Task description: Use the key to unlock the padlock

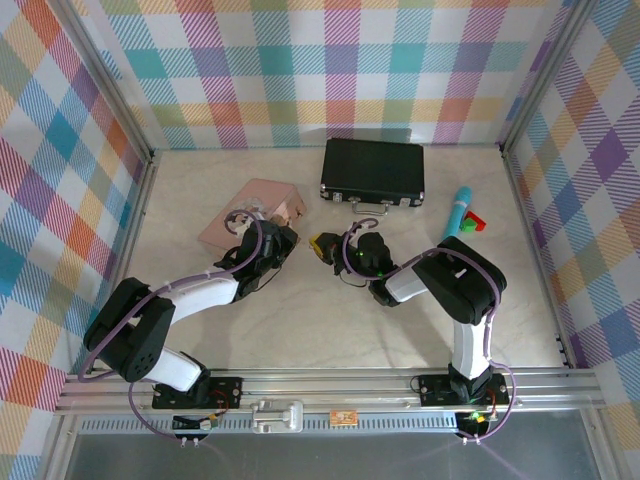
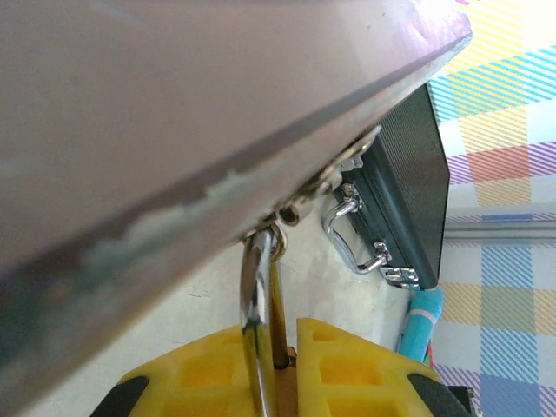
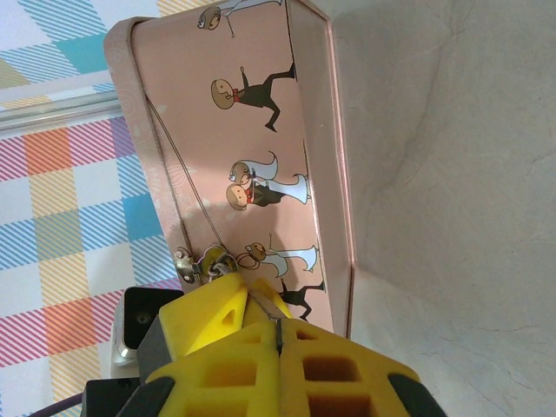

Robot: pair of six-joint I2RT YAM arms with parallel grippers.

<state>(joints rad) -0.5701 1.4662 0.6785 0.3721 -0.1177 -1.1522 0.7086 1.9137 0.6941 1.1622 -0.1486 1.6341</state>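
Note:
The padlock point(image 2: 253, 304) hangs by its silvery shackle from the brass clasp point(image 2: 291, 211) of the pink tin point(image 2: 174, 113). My left gripper point(image 2: 288, 337) is shut on it, and the brass body is mostly hidden between the yellow fingers point(image 2: 365, 369). My right gripper point(image 3: 278, 328) is shut on the key point(image 3: 277, 334), a thin dark strip pinched at the fingertips. Its tip points at the left gripper's yellow fingers point(image 3: 204, 311) just below the tin's clasp point(image 3: 195, 261). In the top view the left gripper point(image 1: 283, 243) and the right gripper point(image 1: 322, 244) meet tip to tip beside the pink tin point(image 1: 262, 208).
A black case point(image 1: 372, 170) with a chrome handle lies behind the grippers. A teal tube point(image 1: 460, 208) and a small red and green piece point(image 1: 474, 222) lie at the right. Plaid walls enclose the table on three sides.

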